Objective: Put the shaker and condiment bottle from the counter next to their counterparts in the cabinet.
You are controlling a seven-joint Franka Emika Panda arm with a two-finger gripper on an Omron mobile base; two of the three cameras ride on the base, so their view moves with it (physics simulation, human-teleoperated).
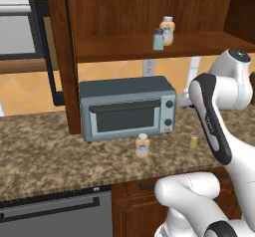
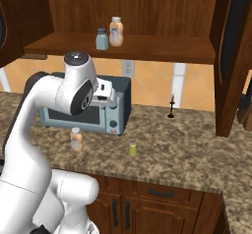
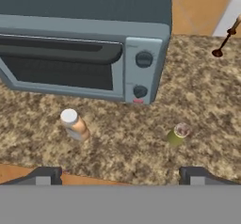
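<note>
The yellow-green shaker (image 1: 193, 141) (image 2: 132, 148) (image 3: 178, 134) stands upright on the granite counter (image 1: 50, 151) (image 2: 187, 154), in front of the toaster oven's right end. The orange condiment bottle (image 1: 142, 146) (image 2: 76, 139) (image 3: 75, 125) stands a short way to its left. Up on the cabinet shelf (image 1: 114, 49) (image 2: 162, 48) a blue-grey shaker (image 1: 158, 39) (image 2: 102, 39) and an orange bottle (image 1: 168, 31) (image 2: 116, 31) stand side by side. My gripper (image 3: 120, 177) hangs open above the counter's front edge, looking down between the two counter items, with nothing held.
A grey-blue toaster oven (image 1: 127, 109) (image 2: 118, 112) (image 3: 80, 35) sits at the back of the counter under the shelf. A small dark stand (image 2: 171, 107) (image 3: 225, 39) is by the wall to the right. A cabinet side panel (image 2: 226, 61) rises at the right.
</note>
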